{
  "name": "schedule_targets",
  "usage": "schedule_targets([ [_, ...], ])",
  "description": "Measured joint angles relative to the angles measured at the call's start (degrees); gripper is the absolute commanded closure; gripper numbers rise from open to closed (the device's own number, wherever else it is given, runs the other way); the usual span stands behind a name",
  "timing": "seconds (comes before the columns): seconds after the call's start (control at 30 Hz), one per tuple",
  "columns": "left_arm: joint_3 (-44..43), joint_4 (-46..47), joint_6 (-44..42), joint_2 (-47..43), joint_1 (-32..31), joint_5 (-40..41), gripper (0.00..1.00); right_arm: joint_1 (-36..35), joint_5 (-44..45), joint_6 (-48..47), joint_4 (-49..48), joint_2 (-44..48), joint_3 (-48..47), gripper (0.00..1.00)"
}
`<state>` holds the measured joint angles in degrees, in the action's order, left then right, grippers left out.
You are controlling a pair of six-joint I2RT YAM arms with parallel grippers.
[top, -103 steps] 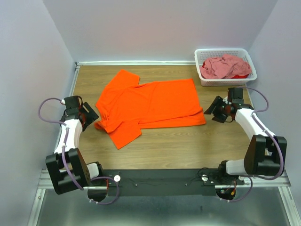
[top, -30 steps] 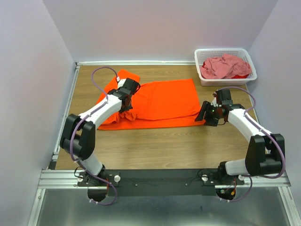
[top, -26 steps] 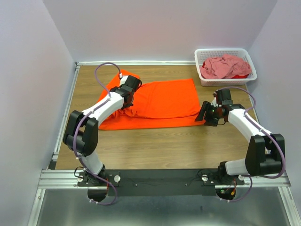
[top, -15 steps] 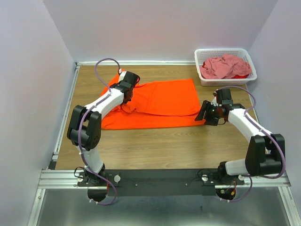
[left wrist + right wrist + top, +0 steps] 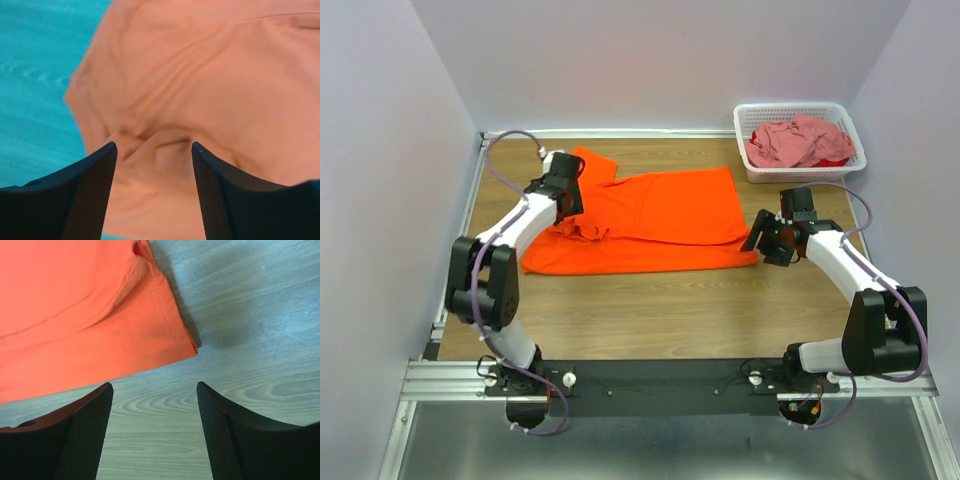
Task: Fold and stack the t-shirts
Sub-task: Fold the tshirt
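Observation:
The bright orange t-shirt [image 5: 650, 220] lies spread on the wooden table, its left part rumpled. My left gripper [image 5: 567, 200] hovers over the shirt's left side, open and empty, with wrinkled orange cloth [image 5: 200, 85] below and between its fingers. My right gripper [image 5: 767, 243] is open and empty just off the shirt's lower right corner [image 5: 170, 335], over bare wood. The dusty pink t-shirt [image 5: 798, 140] lies crumpled in the white basket.
The white lattice basket [image 5: 752, 165] stands at the back right corner, with something red under the pink cloth. Walls close the table at the back and both sides. Bare wood [image 5: 660, 310] runs along the near half of the table.
The left arm swung over the shirt, the lower left sleeve got folded in, and the gripper has now drawn back left. The right gripper shifted slightly right of the hem corner.

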<state>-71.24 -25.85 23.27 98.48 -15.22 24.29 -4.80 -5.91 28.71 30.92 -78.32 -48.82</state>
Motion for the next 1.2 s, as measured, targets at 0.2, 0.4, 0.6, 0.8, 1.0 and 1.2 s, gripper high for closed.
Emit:
schedule_targets([
  [0.2,13.75,1.92,4.07,-16.33,7.82,-6.8,0.38,1.31,-0.42,2.95,-3.48,-0.92,0.74,0.27],
  [0.4,24.39,3.85,6.36,-23.89,12.76,-12.09,0.51,2.6,-2.78,5.2,-7.52,-3.19,2.67,0.31],
  [0.6,28.87,6.51,7.26,-21.42,15.41,-17.35,0.59,3.02,-4.52,6.43,-11.26,-6.34,3.26,0.36],
  [0.8,30.67,9.14,7.34,-17.42,21.49,-19.47,0.62,4.17,-5.27,7.61,-14.62,-9.33,5.05,0.54],
  [1.0,32.3,10.84,7.39,-17.27,24.81,-21.59,0.62,6.47,-5.77,8.87,-17.55,-8.0,7.89,0.55],
  [1.2,32.33,10.88,7.37,-17.27,25.03,-22.05,0.59,8.02,-4.02,8.74,-15.3,-5.77,8.76,0.52],
])
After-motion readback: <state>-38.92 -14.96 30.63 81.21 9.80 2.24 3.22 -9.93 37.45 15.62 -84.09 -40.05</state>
